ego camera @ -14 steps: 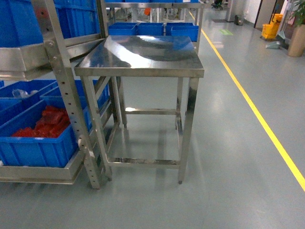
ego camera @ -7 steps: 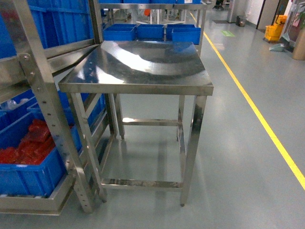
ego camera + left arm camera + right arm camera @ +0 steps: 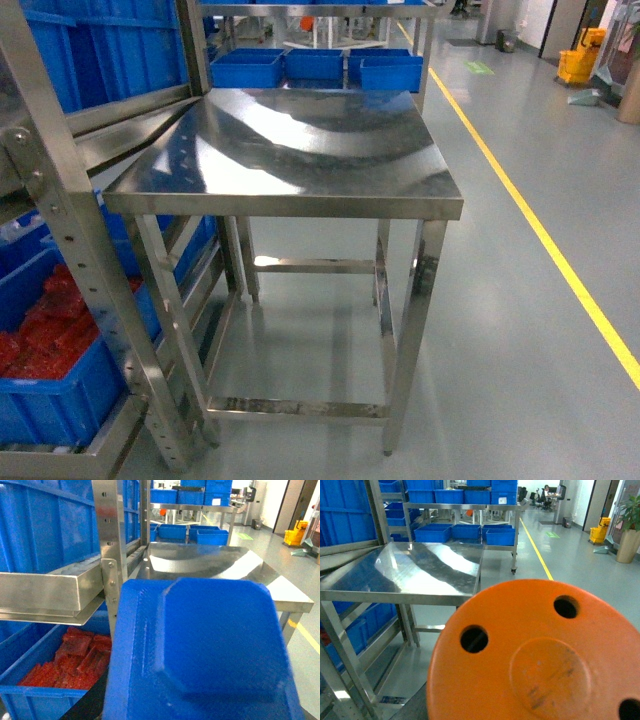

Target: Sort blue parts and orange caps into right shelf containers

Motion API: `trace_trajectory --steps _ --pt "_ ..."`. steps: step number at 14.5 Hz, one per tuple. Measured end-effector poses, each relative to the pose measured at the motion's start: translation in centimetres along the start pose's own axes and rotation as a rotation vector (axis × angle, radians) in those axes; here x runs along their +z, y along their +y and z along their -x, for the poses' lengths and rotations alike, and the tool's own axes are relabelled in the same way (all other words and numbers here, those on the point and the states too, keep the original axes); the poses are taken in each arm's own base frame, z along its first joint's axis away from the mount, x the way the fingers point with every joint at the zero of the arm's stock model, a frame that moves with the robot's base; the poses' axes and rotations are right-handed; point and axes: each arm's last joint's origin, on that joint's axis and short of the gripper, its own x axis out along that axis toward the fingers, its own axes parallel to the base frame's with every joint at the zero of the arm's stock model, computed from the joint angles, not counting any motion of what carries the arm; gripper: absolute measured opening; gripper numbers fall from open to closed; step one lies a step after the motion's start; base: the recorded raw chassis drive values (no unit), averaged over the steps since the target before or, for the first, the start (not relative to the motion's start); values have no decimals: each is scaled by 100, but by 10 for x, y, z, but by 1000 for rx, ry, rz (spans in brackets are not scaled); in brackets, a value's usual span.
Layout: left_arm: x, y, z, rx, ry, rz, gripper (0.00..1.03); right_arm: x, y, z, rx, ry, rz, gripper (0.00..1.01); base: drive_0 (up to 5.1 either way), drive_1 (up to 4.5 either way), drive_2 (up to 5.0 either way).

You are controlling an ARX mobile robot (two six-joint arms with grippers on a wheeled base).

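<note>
a: what is in front of us?
b: a shiny steel table [image 3: 290,150]. nothing sits on its top. a shelf [image 3: 60,230] stands touching its left edge.
a: what is on the shelf?
b: a blue crate [image 3: 45,385] down low, with red bits [image 3: 40,325] in it. more crates [image 3: 315,68] sit past the table's far edge.
a: where is the blue part [image 3: 205,650]?
b: right up against the left wrist camera. it fills much of that view, near the shelf post.
a: and the orange cap [image 3: 535,655]?
b: right up against the right wrist camera. it is round with small holes, above the floor by the table's right edge.
a: are the grippers holding them?
b: most likely, yes. each sits right at its gripper's camera.
</note>
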Motion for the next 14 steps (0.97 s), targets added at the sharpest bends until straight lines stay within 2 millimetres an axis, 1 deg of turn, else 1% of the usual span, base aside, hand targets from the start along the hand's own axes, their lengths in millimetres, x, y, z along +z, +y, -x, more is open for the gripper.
trace_trajectory --steps 11,14 --pt "0 0 0 1 5 0 43 0 0 0 1 2 0 45 -490 242 242" --pt "-1 0 0 1 6 0 43 0 0 0 1 4 0 45 -476 128 359"
